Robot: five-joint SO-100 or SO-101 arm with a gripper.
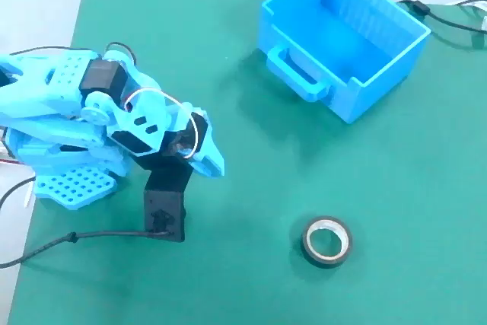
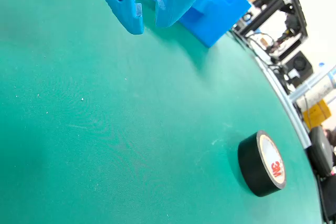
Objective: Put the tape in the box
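Lying flat on the green mat (image 1: 251, 279), the tape (image 1: 327, 241) sits alone, well apart from the box (image 1: 342, 36) at the far edge; the gripper (image 2: 148, 18) hangs above bare mat near the arm's base, fingers slightly parted, grasping nothing, in the wrist view.

Black tape roll (image 1: 327, 241) w/ whitish core lies flat on green counter, near front edge, right of centre. Blue box (image 1: 346, 36), open top, empty, handle facing inward, sits at far right corner, well apart.
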